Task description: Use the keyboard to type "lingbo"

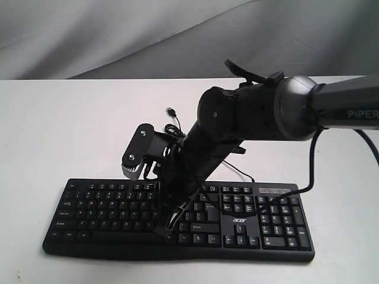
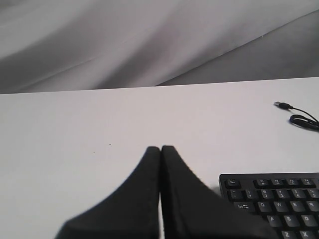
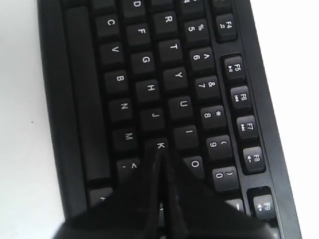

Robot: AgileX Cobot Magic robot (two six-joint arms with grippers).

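A wide black plastic keyboard with small white key legends and a white "acer" logo lies flat on the white table, near the table's front edge in the exterior view, with its number pad at the right end. Its thin black USB cable runs back from the keyboard's rear edge and ends in a loose coil with the plug lying free on the table.

The black right arm, with a grey joint and white "PiPER" lettering, comes in from the right and slants down across the middle of the keyboard. The right gripper points steeply down at the letter keys. In the right wrist view its two black fingers are pressed together with no gap, holding nothing, and their joined tip sits at the edge of the K key, between the M and O keys. Whether the tip is pressing the key or only just over it cannot be told.

In the left wrist view the left gripper is likewise clenched and empty, its fingers meeting at the tip over bare table beside the keyboard's Esc corner and apart from the keyboard.
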